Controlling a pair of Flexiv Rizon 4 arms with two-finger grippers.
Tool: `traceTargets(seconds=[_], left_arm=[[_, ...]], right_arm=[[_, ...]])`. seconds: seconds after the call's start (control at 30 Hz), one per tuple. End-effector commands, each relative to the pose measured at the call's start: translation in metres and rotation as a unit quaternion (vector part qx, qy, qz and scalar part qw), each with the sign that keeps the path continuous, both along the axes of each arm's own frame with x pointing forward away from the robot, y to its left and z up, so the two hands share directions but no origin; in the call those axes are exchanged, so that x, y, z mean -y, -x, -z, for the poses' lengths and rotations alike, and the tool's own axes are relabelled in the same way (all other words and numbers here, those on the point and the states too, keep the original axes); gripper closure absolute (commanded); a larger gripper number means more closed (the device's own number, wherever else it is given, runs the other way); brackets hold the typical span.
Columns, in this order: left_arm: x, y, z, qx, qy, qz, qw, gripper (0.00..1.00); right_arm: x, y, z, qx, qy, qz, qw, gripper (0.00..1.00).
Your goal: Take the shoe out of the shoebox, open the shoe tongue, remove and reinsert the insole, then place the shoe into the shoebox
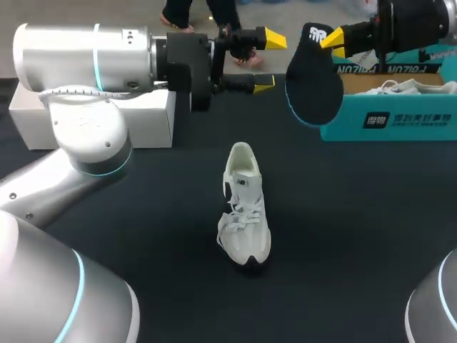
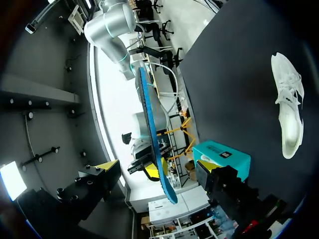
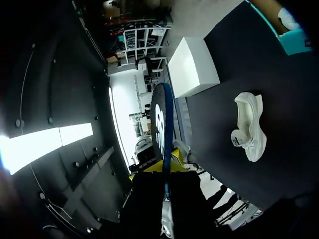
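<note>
Dark counter [image 1: 343,236] has the shoe [image 1: 244,211] lying below both grippers, teal shoebox [image 1: 389,121] by the right gripper [image 1: 332,39] holds a second shoe [image 1: 410,87], that gripper's clamped on the insole [image 1: 313,78], left gripper [image 1: 268,61] spread apart beside it.

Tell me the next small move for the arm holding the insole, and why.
Probably move the insole left between the left gripper's open fingers, to hand it over. The right gripper holds the insole in the air by the shoebox, well apart from the shoe standing on the table. The left gripper hangs open and empty beside the insole.
</note>
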State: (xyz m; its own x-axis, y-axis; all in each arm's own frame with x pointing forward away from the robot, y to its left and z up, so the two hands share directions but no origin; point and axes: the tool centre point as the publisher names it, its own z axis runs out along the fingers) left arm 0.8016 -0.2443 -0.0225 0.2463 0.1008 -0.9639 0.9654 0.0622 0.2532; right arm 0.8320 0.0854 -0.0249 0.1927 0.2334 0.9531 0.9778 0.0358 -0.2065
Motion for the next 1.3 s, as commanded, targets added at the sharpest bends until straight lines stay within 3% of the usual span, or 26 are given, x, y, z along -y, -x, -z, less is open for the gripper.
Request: traceTargets(seconds=[0.03,0.13,0.17,0.2,0.23,0.3,0.77,0.8,0.83,0.87,1.03,1.2,1.3], left_arm=[[0.018,-0.008,0.005,0.007,0.017,0.003,1.000,0.00],[0.023,-0.009,0.006,0.012,0.038,0.009,0.999,0.00],[0.025,-0.010,0.006,0.013,0.042,0.011,0.999,0.08],[0.026,-0.010,0.007,0.014,0.044,0.011,0.999,0.35],[0.027,-0.010,0.007,0.013,0.048,0.015,0.999,0.53],[0.027,-0.010,0.007,0.012,0.050,0.015,0.999,1.00],[0.027,-0.012,0.020,-0.006,0.057,0.014,0.998,1.00],[0.027,-0.011,0.020,-0.006,0.058,0.015,0.998,1.00],[0.027,-0.011,0.020,-0.007,0.061,0.015,0.998,1.00],[0.026,-0.010,0.021,-0.011,0.068,0.014,0.997,1.00],[0.016,-0.011,0.019,-0.015,0.082,0.008,0.997,1.00],[0.005,-0.017,0.018,-0.038,0.090,0.001,0.995,1.00],[0.000,-0.021,0.015,-0.052,0.084,0.001,0.995,1.00]], right_arm=[[-0.015,-0.019,0.006,-0.011,-0.008,-0.026,1.000,1.00],[-0.019,-0.020,0.006,-0.011,-0.008,-0.023,1.000,1.00],[-0.021,-0.020,0.006,-0.010,-0.008,-0.021,1.000,1.00],[-0.021,-0.020,0.006,-0.009,-0.008,-0.019,1.000,1.00],[-0.022,-0.021,0.006,-0.008,-0.008,-0.018,1.000,1.00],[-0.022,-0.021,0.006,-0.007,-0.007,-0.016,1.000,1.00],[-0.018,-0.018,0.003,0.001,-0.021,0.005,1.000,1.00],[-0.018,-0.018,0.003,0.002,-0.026,0.009,1.000,0.86],[-0.016,-0.017,0.001,0.006,-0.031,0.018,0.999,0.47],[-0.014,-0.017,-0.001,0.011,-0.035,0.025,0.999,0.00],[0.004,-0.004,-0.012,0.026,-0.049,0.048,0.997,0.00],[0.024,0.023,-0.015,0.039,-0.063,0.055,0.996,0.00],[0.033,0.039,-0.017,0.066,-0.069,0.049,0.994,0.00]])
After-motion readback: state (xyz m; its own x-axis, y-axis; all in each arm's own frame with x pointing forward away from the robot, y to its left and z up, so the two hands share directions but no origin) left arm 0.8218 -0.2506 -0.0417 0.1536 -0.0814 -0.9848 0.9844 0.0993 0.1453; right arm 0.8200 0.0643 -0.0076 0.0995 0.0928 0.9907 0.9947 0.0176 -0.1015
